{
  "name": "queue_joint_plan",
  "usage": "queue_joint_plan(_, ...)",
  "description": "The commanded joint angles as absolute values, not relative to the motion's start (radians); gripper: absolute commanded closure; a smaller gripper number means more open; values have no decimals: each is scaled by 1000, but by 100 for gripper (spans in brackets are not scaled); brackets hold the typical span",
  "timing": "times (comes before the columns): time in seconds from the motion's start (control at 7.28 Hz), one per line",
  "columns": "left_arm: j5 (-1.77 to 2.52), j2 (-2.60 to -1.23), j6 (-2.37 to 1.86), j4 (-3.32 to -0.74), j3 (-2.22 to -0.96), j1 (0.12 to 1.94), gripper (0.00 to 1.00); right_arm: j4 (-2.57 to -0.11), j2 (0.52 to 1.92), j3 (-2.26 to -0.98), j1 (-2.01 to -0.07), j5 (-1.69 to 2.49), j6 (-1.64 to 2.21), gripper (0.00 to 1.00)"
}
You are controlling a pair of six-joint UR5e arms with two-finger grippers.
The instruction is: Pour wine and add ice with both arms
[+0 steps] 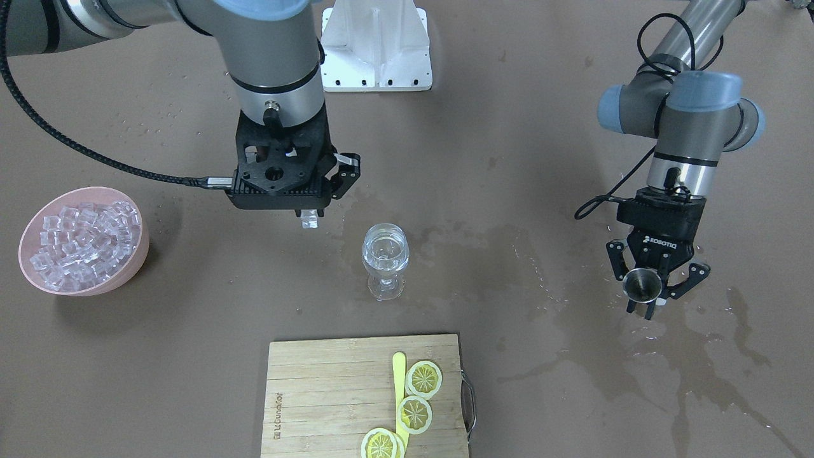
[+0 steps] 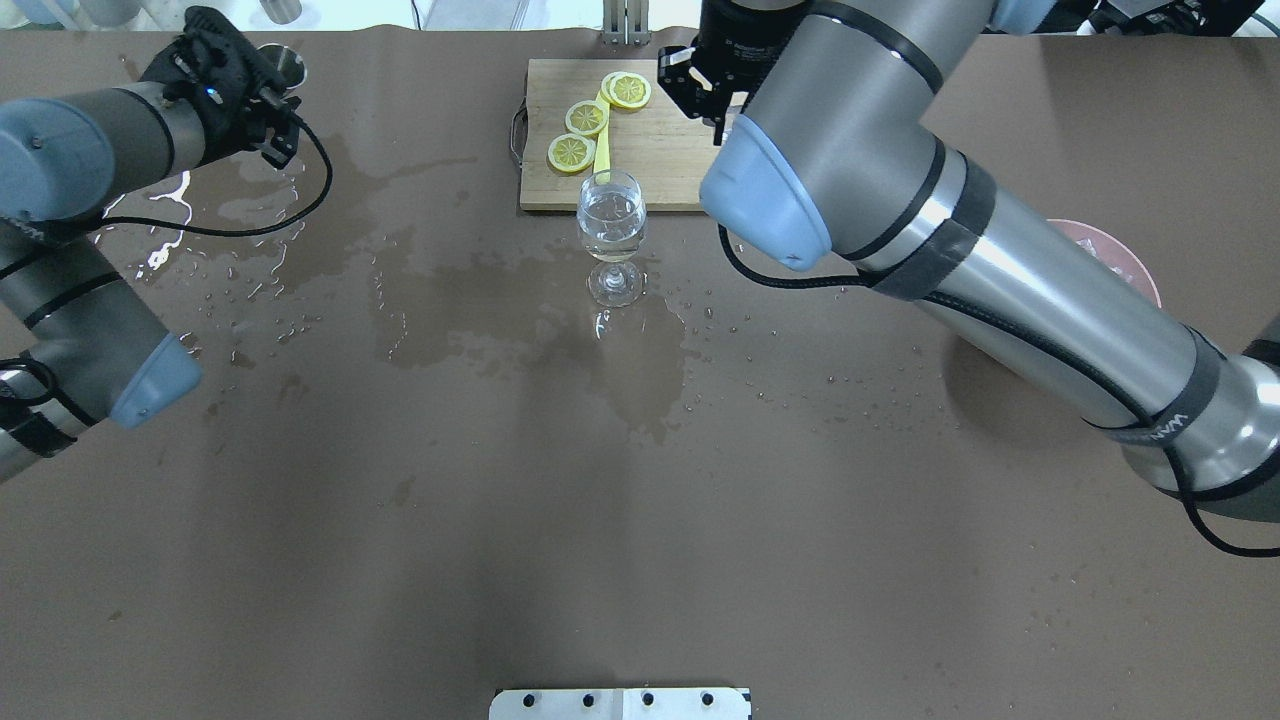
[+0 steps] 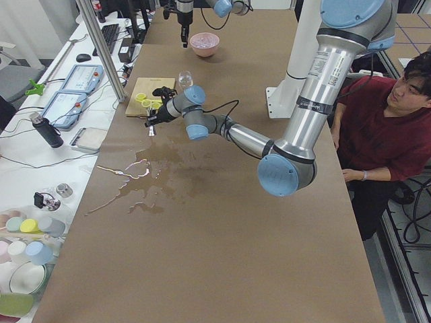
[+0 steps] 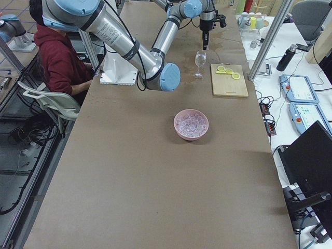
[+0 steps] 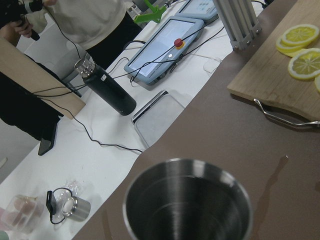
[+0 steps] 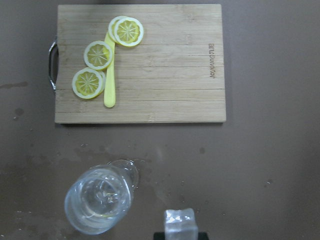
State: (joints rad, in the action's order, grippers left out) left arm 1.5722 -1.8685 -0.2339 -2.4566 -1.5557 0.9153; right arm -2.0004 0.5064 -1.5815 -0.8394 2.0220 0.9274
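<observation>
- Placement matters most: the ice cube (image 6: 179, 222) hangs beside the glass (image 6: 98, 197), not over it, so I'd carry the right gripper (image 1: 310, 215) across until it sits above the rim, then lower before release to spare the wine (image 1: 385, 249) a splash
- Its jaws are nearly closed, tips pinching that one cube
- Well apart, the left gripper (image 1: 642, 300) clasps the steel jigger (image 1: 638, 283) upright
- Spare ice (image 1: 82, 245) fills the pink bowl (image 1: 25, 232)

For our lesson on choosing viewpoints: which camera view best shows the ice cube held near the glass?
Right wrist-mounted: the ice cube is close, with clear facets. Front-facing shows it small, peeking from under the right gripper; the other views do not show it.
</observation>
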Motion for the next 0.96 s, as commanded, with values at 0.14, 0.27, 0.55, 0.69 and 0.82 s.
queue_joint_plan(0.14, 1601, -1775, -453, -2517, -1531, 957, 100, -1852, 456, -1464, -758, 1988, 942, 97)
queue_joint_plan(0.27, 1600, -1744, -554, -2592, -1514, 957, 100, -1842, 460, -1459, -744, 1985, 940, 97)
queue_joint_plan(0.55, 1597, -1743, -673, -3003, -1259, 951, 100, -1830, 462, -1442, -744, 1985, 934, 97)
queue_joint_plan(0.69, 1592, -1740, -679, -3058, -1232, 951, 100, -1800, 462, -1427, -744, 1985, 936, 97)
queue_joint_plan(0.82, 1538, -1740, -681, -3063, -1229, 947, 100, -1796, 465, -1424, -744, 1985, 933, 97)
